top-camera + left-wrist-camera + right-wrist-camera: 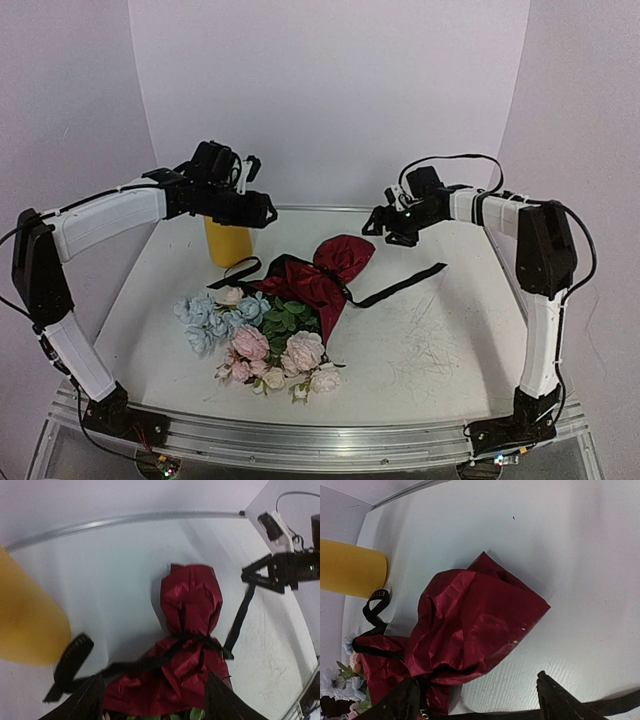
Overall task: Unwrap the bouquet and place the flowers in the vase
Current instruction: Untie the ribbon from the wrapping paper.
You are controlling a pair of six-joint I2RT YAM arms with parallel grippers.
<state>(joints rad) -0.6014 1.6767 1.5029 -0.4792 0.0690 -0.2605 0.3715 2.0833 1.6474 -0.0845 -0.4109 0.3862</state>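
Note:
The bouquet [275, 320] lies on the table, its pink, pale blue and cream flowers [250, 335] towards the near side. Its dark red wrapping paper [191, 600] is still cinched by the black ribbon [192, 640], whose tails trail left and right [405, 283]. The yellow vase [227, 243] stands at the back left, its top hidden behind my left arm. My left gripper [262, 212] hovers open above the wrap, nothing between its fingers [90, 700]. My right gripper [378, 225] also hangs open, above the paper's far end [470, 625], and holds nothing.
A raised metal rim [125, 520] runs along the table's far edge, with pale walls close behind and at both sides. One ribbon tail loops beside the vase's foot [374, 605]. The other ribbon tail lies under my right gripper [615, 702].

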